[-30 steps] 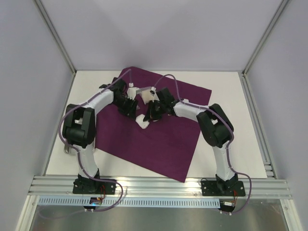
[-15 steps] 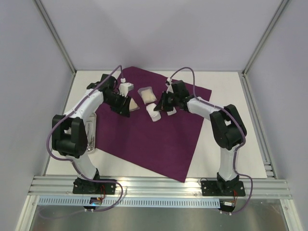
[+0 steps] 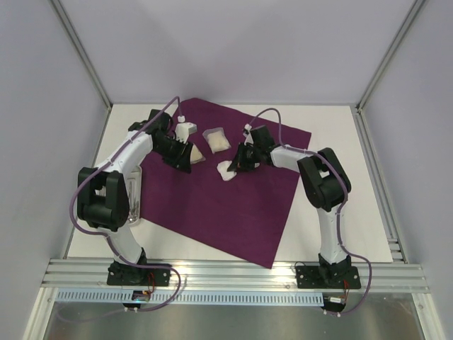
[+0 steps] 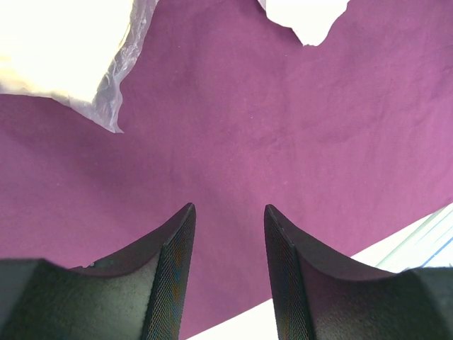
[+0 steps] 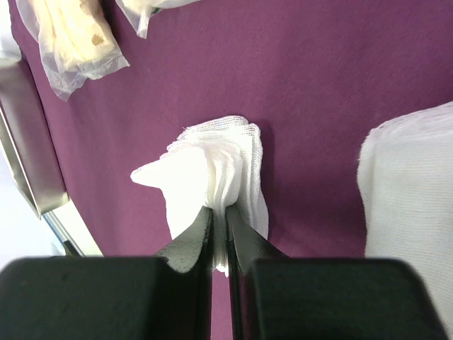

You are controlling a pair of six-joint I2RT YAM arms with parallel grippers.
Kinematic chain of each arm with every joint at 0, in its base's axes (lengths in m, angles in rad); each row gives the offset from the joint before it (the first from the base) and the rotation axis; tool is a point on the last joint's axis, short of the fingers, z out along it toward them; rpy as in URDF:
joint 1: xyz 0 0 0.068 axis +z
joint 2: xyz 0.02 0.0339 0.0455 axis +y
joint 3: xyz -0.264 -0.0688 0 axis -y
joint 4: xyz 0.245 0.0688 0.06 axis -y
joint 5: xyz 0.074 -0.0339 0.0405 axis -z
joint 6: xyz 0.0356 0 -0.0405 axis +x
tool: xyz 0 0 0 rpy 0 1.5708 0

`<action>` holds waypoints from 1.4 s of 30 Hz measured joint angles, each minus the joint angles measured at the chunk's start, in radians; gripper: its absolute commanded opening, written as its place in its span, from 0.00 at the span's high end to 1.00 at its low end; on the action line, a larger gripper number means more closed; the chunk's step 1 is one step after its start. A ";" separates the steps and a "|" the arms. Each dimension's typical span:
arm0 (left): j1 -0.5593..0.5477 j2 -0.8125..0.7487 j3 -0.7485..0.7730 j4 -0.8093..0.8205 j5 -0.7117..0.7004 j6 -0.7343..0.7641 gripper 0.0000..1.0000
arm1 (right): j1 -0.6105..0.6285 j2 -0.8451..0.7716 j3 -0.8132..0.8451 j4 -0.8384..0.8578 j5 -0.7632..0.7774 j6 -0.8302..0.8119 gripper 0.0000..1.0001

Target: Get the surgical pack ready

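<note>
The surgical pack (image 3: 226, 212) is spread as one flat purple sheet on the white tabletop (image 3: 325, 234), and it lies under both sets of fingers. The right gripper (image 5: 219, 212) is pressed nearly together on a folded white gauze pad (image 5: 205, 170). The pad is pinched at its near edge, and its layers fan out ahead of the fingers and reach down to the cloth. A second white gauze stack (image 5: 410, 184) lies just to the right of these fingers, apart from the pinched pad. The left gripper (image 4: 228, 209) is spread about half way and nothing is held in it. Only purple fabric and a bit of the white tabletop are seen between its fingers, with a clear plastic packet (image 4: 64, 49) ahead of them and to the left.

The step in hand is judged to be the setting of the gauze pad on the sheet, among the other supplies. To do it well, the pad should be lowered until its whole underside rests on the fabric, and only then should the right fingers be opened – slowly, so that the layers are not pulled apart. After the release the fingers should be lifted straight up, not drawn sideways, because a sideways pull could wrinkle the sheet or push the pad against the stack beside it. The left fingers are best kept clear of the packet – no help from them seems needed here.
</note>
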 measured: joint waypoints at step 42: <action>-0.001 0.015 0.000 -0.047 0.045 0.026 0.48 | 0.008 0.022 0.068 -0.075 0.057 -0.057 0.84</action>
